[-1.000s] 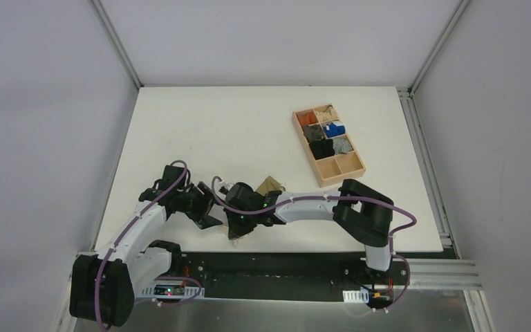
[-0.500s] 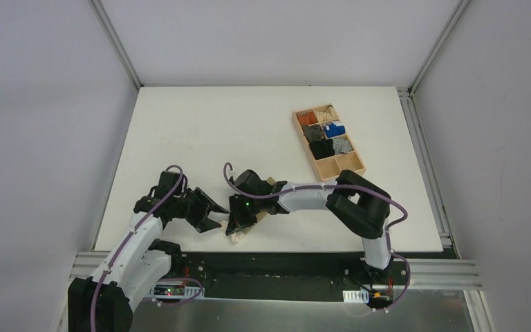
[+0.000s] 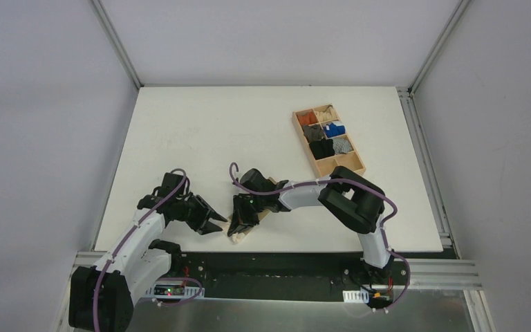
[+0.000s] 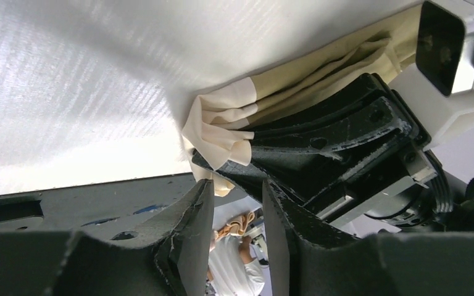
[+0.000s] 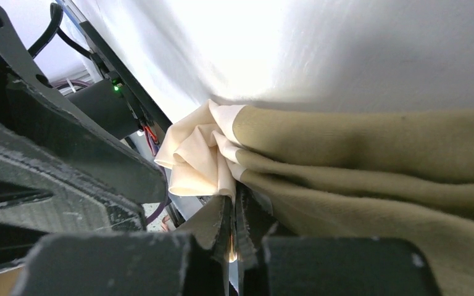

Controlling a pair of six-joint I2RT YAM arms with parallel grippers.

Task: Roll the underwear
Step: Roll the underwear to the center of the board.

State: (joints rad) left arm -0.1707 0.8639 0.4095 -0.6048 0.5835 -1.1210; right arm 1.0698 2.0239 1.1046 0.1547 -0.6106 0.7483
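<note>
The underwear is bunched up near the table's front edge. In the top view its olive fabric (image 3: 268,187) shows behind my right wrist and its cream waistband (image 3: 238,238) sticks out in front. My right gripper (image 3: 237,225) is shut on it. In the right wrist view the jaws (image 5: 235,213) pinch the fabric where the waistband (image 5: 194,154) meets the olive folds (image 5: 376,160). My left gripper (image 3: 214,223) is open and empty just left of the bundle. In the left wrist view the left gripper (image 4: 237,213) holds nothing, and the waistband (image 4: 219,123) lies just beyond its tips.
A wooden compartment tray (image 3: 350,163) with small orange, blue, black and grey bundles stands at the back right. The table's front edge (image 3: 283,250) runs just below both grippers. My right gripper's black body (image 4: 333,142) is close to my left fingers.
My right gripper has turned but stayed near the front edge with the underwear. My left gripper has shifted slightly toward the front edge, and the small gap between the two grippers is about the same.
</note>
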